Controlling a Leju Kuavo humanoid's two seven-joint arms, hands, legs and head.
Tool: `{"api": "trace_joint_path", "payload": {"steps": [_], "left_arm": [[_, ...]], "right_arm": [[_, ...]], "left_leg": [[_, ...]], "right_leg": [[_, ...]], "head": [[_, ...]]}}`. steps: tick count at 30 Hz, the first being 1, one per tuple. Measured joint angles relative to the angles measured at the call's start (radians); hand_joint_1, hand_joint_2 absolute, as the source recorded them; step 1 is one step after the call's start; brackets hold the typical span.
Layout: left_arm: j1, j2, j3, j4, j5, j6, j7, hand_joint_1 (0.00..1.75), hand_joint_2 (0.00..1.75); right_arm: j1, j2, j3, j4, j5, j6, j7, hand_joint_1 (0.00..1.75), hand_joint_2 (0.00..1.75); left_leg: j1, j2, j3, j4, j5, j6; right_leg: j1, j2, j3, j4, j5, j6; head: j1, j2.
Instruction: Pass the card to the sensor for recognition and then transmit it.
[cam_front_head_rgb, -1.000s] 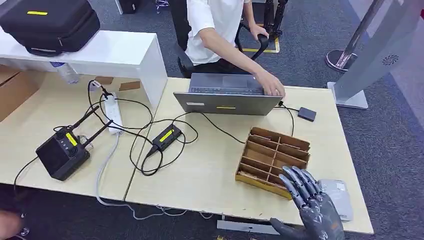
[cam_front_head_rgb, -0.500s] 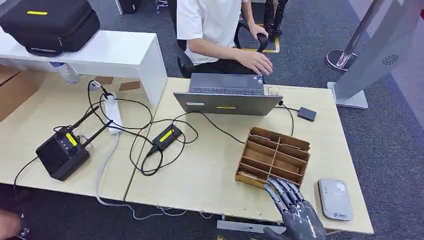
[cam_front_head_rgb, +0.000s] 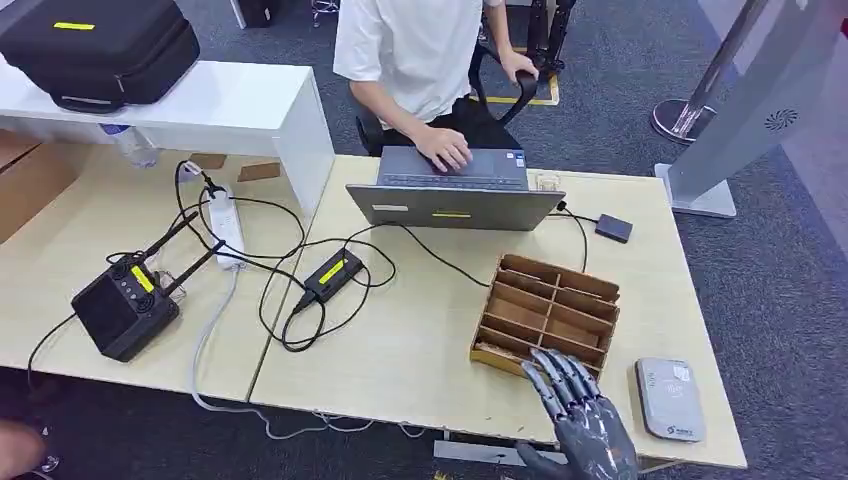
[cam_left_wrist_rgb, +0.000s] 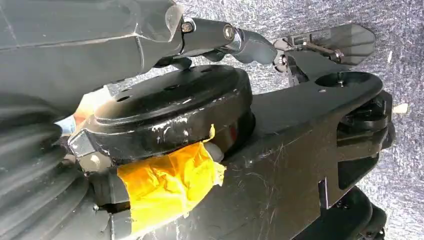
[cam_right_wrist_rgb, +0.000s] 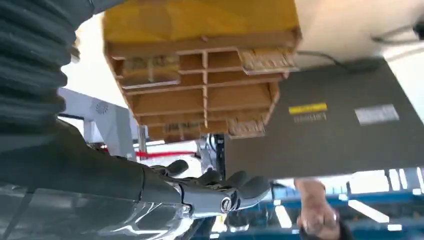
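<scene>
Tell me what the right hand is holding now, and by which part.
Nothing. The right hand is empty, fingers extended and apart, poised at the near edge of the wooden divided tray, beside the grey card reader.

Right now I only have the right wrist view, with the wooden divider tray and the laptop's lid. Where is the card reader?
Observer: In the head view the grey card reader lies flat on the table, to the robot's right of the wooden divider tray, near the front edge.
Operator: And my right hand relative to it?
Observer: The right hand hovers at the tray's front edge, left of the reader and apart from it, fingers spread, holding nothing.
Operator: Anyone close?
Observer: A person sits behind the laptop with one hand on its keyboard, away from the tray.
</scene>
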Motion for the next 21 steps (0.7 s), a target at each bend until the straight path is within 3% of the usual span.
{"api": "trace_joint_path", "payload": {"steps": [3,8,21], "left_arm": [[-0.001,0.0,-0.005,0.0,0.0,-0.002,0.003,0.0,1.75],[-0.002,0.0,-0.006,0.0,0.002,-0.002,0.006,0.0,1.75],[-0.003,0.001,-0.012,0.0,0.002,-0.002,0.006,0.0,1.75]], "right_arm": [[-0.008,0.045,-0.004,0.022,0.009,-0.043,-0.024,0.0,1.75],[-0.011,0.096,-0.025,0.034,0.01,-0.05,-0.047,0.0,1.75],[-0.013,0.126,-0.037,0.048,0.01,-0.051,-0.049,0.0,1.75]], "left_leg": [[0.0,0.0,0.0,0.0,0.0,0.0],[0.0,0.0,0.0,0.0,0.0,0.0],[0.0,0.0,0.0,0.0,0.0,0.0]], "right_leg": [[0.0,0.0,0.0,0.0,0.0,0.0],[0.0,0.0,0.0,0.0,0.0,0.0],[0.0,0.0,0.0,0.0,0.0,0.0]], "head": [[0.0,0.0],[0.0,0.0],[0.0,0.0]]}}
